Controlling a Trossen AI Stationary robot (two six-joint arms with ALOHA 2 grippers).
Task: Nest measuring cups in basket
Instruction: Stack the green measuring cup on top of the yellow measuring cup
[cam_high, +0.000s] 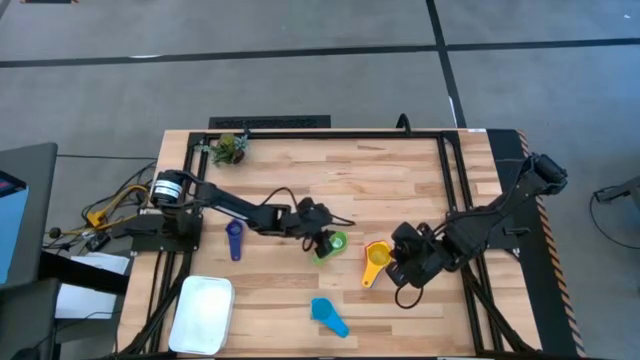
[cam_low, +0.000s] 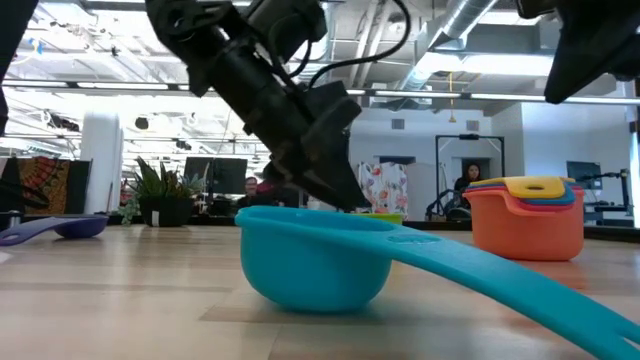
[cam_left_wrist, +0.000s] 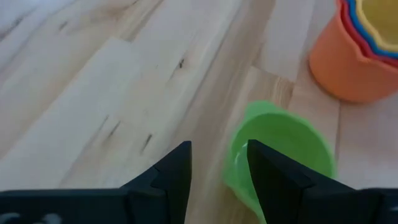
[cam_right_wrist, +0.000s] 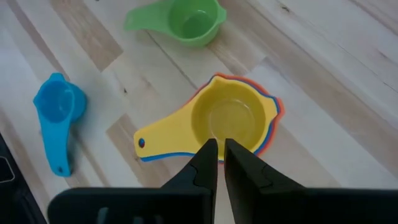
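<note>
a pale wooden table (cam_high: 400, 175) of jointed planks is being framed by a grey floor (cam_high: 300, 60) crossed by darker seams. a small green plant clump (cam_high: 231, 149) is being kept near the table's far left corner, and a tangle of cables (cam_high: 105, 210) is seen lying off its left edge. beyond the table, an open hall is being lit by long ceiling strip lights (cam_low: 90, 60) under exposed ducting. a white pillar (cam_low: 100, 160) is being flanked by a potted plant (cam_low: 158, 195) and dark monitors (cam_low: 215, 172). a person (cam_low: 468, 182) is being glimpsed far back, beside a flower-patterned panel (cam_low: 385, 188).
</note>
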